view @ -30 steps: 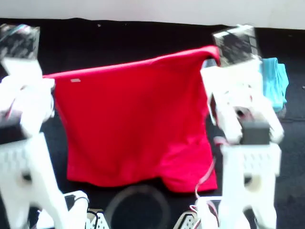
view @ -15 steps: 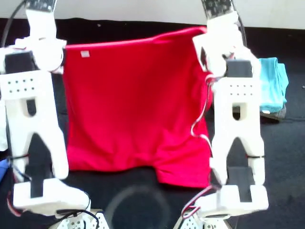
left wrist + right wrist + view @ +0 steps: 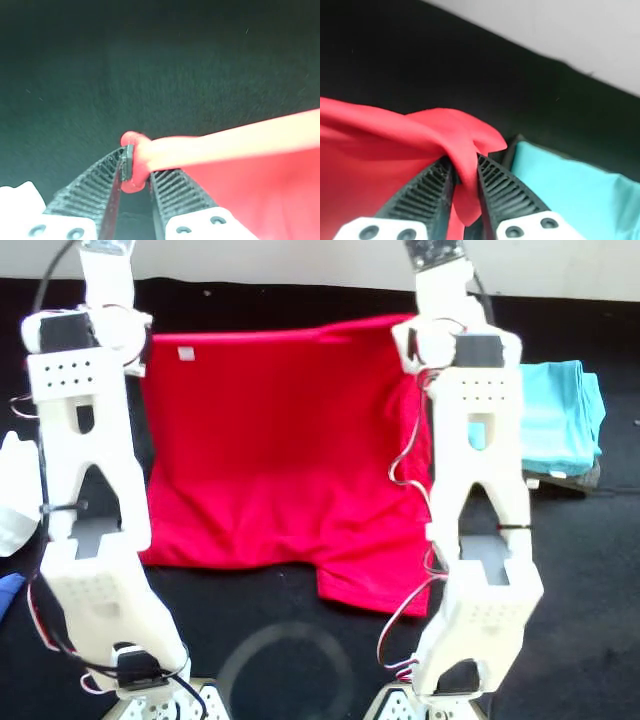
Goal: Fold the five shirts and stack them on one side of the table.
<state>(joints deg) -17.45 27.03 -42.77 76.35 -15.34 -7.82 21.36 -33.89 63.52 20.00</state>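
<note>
Closure on cloth at both end effectors: the left gripper [image 3: 134,167] is clenched on the far-left corner of the red shirt [image 3: 280,450], and the right gripper [image 3: 465,172] is clenched on its far-right corner, just beside the folded turquoise shirt [image 3: 560,425]. From these two grips the red shirt runs toward the near side, spread over the black table [image 3: 300,298], its held edge running left to right (a rumpled flap lies at near right). The free hem lies near, so folding probably requires both corners to travel nearward together; neither gripper is closer.
</note>
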